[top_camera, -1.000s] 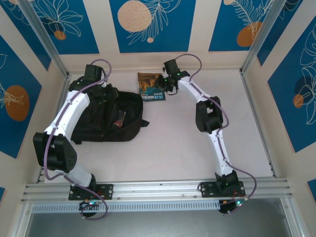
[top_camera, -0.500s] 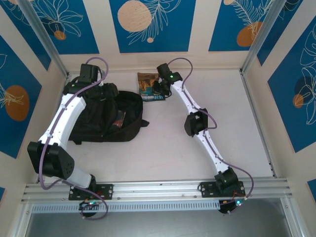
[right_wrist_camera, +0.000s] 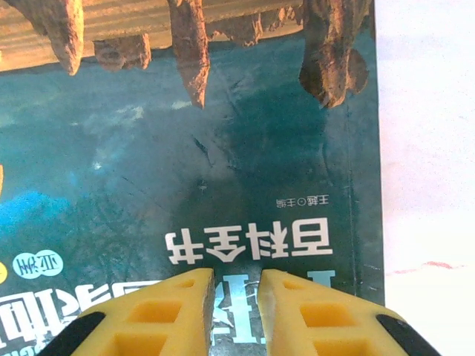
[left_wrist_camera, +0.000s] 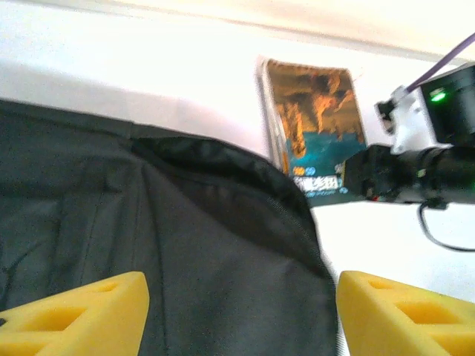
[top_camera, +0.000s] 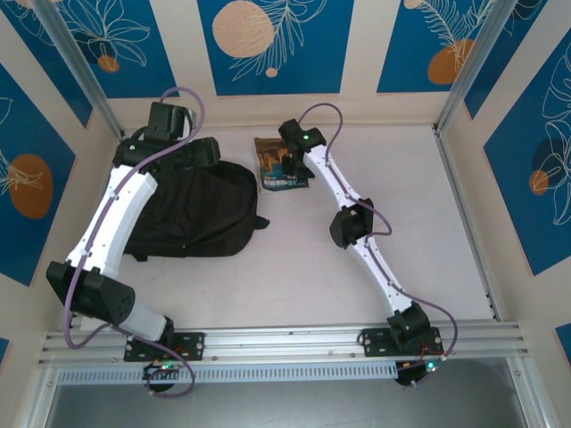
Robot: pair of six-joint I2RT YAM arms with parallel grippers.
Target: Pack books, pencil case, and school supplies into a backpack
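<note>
Left gripper (left_wrist_camera: pixel 241 288) hangs over the far end of the backpack (top_camera: pixel 196 209), its yellow fingers (left_wrist_camera: pixel 89 308) wide apart with nothing between them. You see black fabric and a zip seam running beneath them in the left wrist view. The backpack lies flat on the left of the table (top_camera: pixel 312 267). The blue-and-orange book (top_camera: pixel 289 184) lies face up at the far middle, just beside the backpack's far right corner. Right gripper (top_camera: pixel 286 164) sits low over that book. In the right wrist view its fingertips (right_wrist_camera: pixel 182 285) are nearly together, a thin slit between them, above the white title print and clamping nothing.
</note>
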